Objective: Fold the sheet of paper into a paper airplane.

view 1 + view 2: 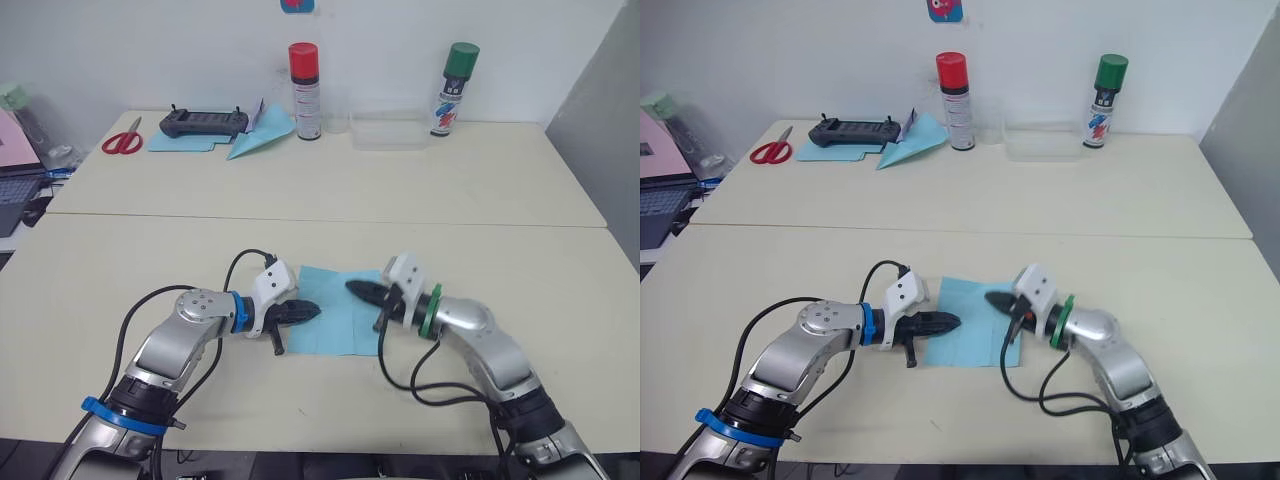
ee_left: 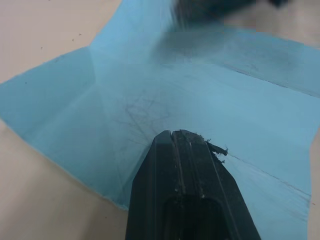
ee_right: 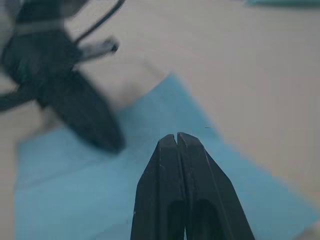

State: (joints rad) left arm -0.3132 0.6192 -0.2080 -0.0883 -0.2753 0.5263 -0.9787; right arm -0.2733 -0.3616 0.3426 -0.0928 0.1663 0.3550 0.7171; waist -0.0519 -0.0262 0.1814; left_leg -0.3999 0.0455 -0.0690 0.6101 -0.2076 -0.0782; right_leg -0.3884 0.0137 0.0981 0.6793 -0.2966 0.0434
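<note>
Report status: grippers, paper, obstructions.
Left gripper shut, right gripper shut, both tips over the sheet of paper. Sheet flat, creased, unfolded. Nothing in the way.

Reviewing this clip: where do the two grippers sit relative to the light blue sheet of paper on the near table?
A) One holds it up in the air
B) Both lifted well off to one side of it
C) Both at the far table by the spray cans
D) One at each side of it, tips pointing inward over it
D: the left gripper and the right gripper flank the sheet of paper, which lies flat on the table, their tips pointing toward each other above it.
</note>
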